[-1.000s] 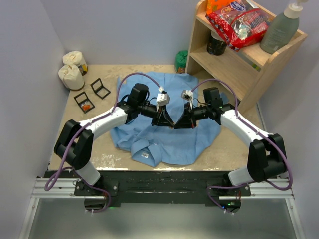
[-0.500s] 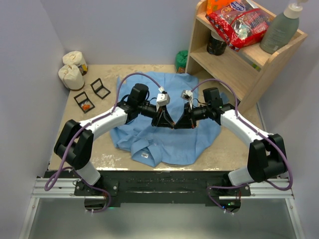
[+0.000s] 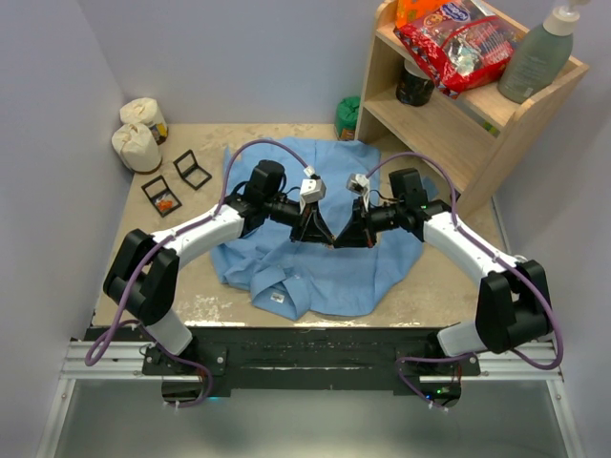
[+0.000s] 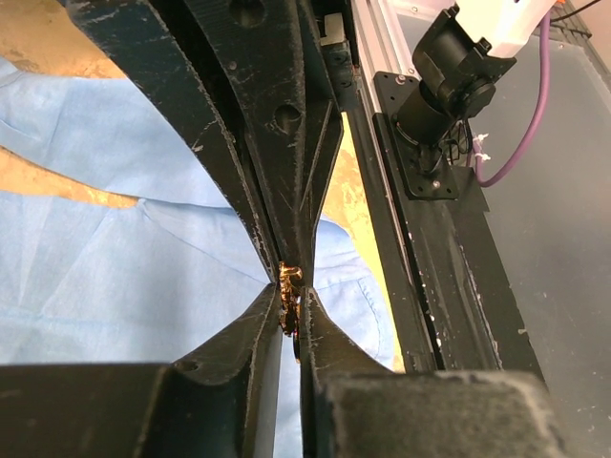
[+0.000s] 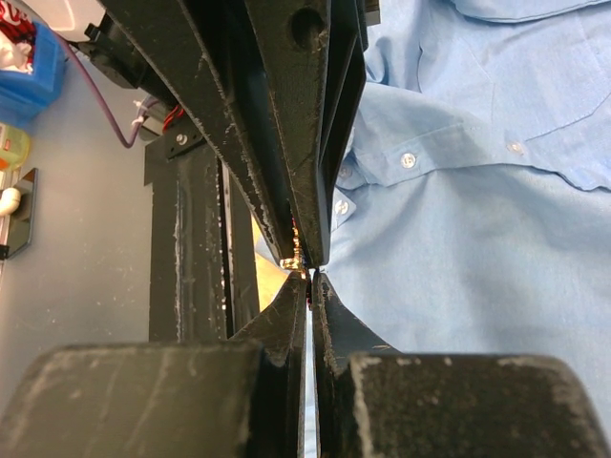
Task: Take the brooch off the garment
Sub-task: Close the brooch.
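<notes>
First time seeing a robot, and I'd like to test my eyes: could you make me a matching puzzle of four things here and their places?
1. shirt
2. brooch
3. red snack bag
4. white pouches

A. far left corner of the table
B. top of the wooden shelf
C. pinched where both pairs of jaws meet
D. spread out on the table

Pairs: 1-D, 2-C, 3-B, 4-A

Gold brooch (image 4: 290,298) over spread light-blue garment (image 3: 334,281).

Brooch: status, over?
Left gripper and right gripper both shut on brooch, tip to tip over garment. Whether freed: cannot tell. Nothing in the way.
</notes>
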Controlling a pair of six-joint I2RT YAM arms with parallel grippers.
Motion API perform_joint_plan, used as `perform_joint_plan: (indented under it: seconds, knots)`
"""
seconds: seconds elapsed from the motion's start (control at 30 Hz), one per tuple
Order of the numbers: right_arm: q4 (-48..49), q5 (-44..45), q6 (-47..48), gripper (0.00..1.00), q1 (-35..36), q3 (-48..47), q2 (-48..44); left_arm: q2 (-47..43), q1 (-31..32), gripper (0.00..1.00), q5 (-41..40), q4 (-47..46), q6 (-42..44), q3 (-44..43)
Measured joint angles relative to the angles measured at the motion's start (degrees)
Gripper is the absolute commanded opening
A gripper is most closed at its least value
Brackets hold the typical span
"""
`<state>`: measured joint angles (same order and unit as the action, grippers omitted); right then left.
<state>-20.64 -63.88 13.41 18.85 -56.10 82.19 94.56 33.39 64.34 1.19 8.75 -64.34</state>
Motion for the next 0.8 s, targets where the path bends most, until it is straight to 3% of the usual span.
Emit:
perform_joint_plan:
  seconds: [0.8]
  knots:
    - [-1.0, 4.8, 1.6, 0.00, 3.0, 0.0, -0.1, 0.2, 0.0, 0.00, -0.1, 3.7, -0.2, 0.0]
